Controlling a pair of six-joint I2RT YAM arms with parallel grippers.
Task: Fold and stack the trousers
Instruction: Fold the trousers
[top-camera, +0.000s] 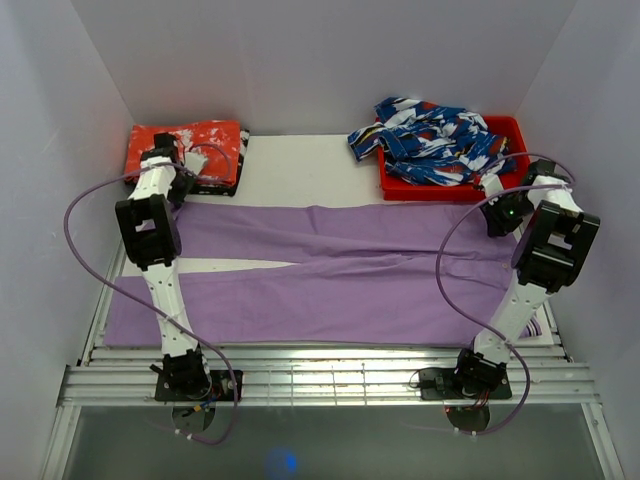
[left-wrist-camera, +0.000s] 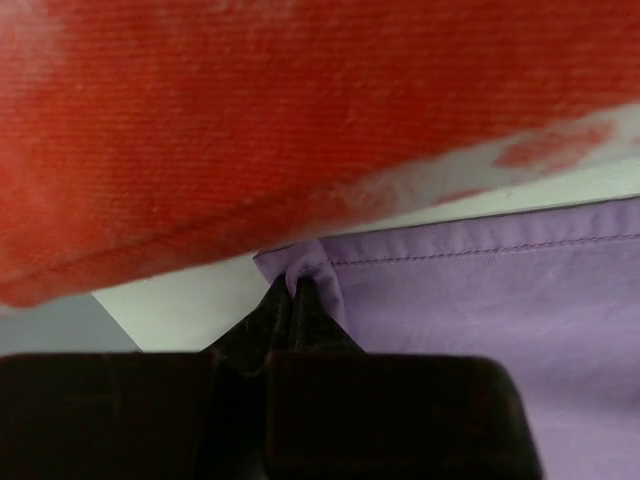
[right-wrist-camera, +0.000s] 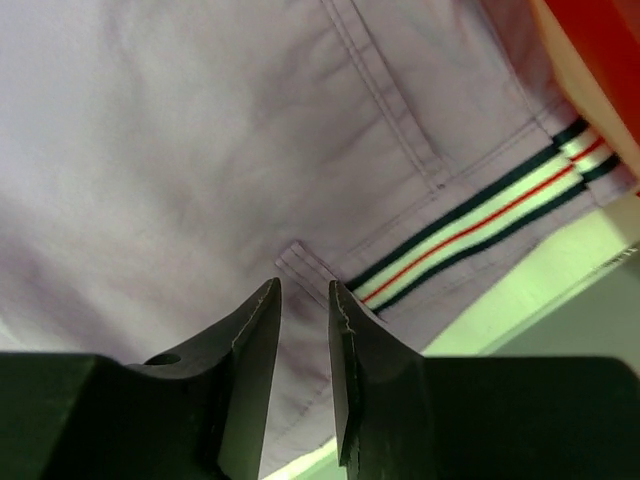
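Setting: white tabletop (top-camera: 290, 165), white walls on three sides.

Item 1, the trousers (top-camera: 350, 280): lilac, laid flat across the middle of the table. The legs run to the left edge and the waist lies at the right edge. No fold made yet, by my judgement.

Item 2, my left claw (left-wrist-camera: 293, 287): closed on the hem corner of the far leg, near the far left corner. It grips only a small tuck of cloth.

Item 3, my right claw (right-wrist-camera: 305, 287): fingers a narrow gap apart, with nothing visibly between them. It is poised over the waist by the striped trim (right-wrist-camera: 480, 235), near the right edge.

Item 4, red-orange cloth (left-wrist-camera: 250, 120): sits in the far left corner, just beside the pinched hem.

Item 5, red bin (top-camera: 516, 126) with patterned garment (top-camera: 430, 140): sits in the far right corner, near my right claw.

Hazards, as I judge them:
- The small tuck may slip out when lifted.
- A left lift before the right side grips would skew the fold.
- The narrow right opening may catch one layer only.
- The red-orange cloth may be dragged along.
- The bin may be bumped.
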